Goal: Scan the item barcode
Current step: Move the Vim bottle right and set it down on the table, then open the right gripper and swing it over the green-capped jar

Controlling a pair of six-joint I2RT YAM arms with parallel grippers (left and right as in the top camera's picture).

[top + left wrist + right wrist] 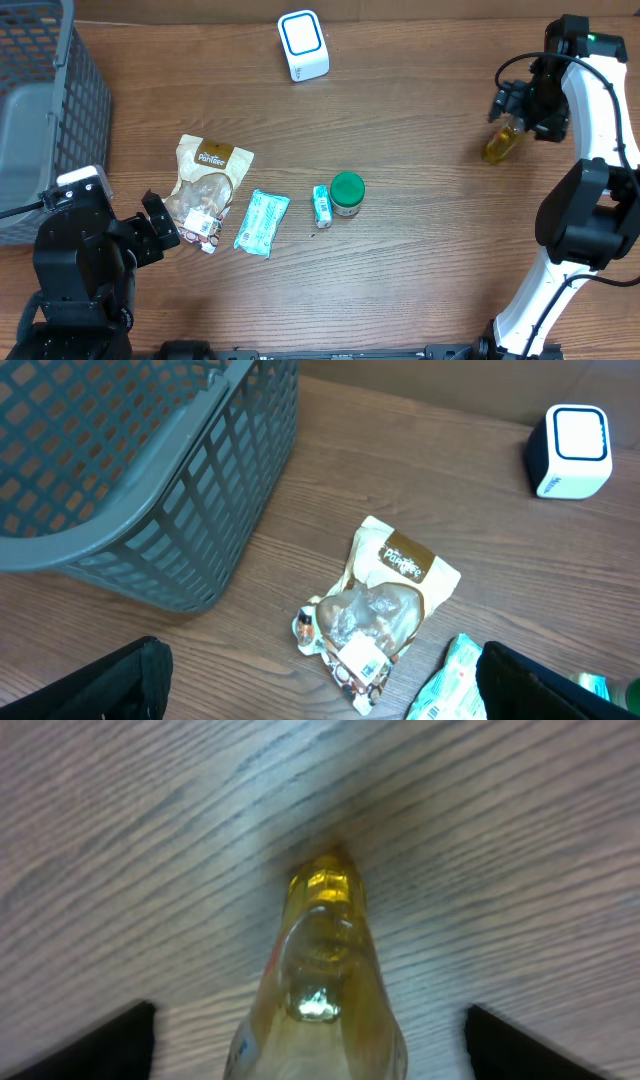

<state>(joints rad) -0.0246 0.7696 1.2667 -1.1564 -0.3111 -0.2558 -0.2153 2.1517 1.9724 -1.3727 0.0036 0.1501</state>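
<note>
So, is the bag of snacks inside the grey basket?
No, the bag of snacks lies flat on the wooden table, outside the grey basket.

Snack bag (385, 610) beside grey basket (150, 480), white scanner (572, 450) beyond

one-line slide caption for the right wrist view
Open right gripper above a yellow bottle on the wooden table.

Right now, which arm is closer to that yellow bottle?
Right. The right end effector hangs open just above the yellow bottle; the left end effector sits far across the table, beside the snack bag.
</note>
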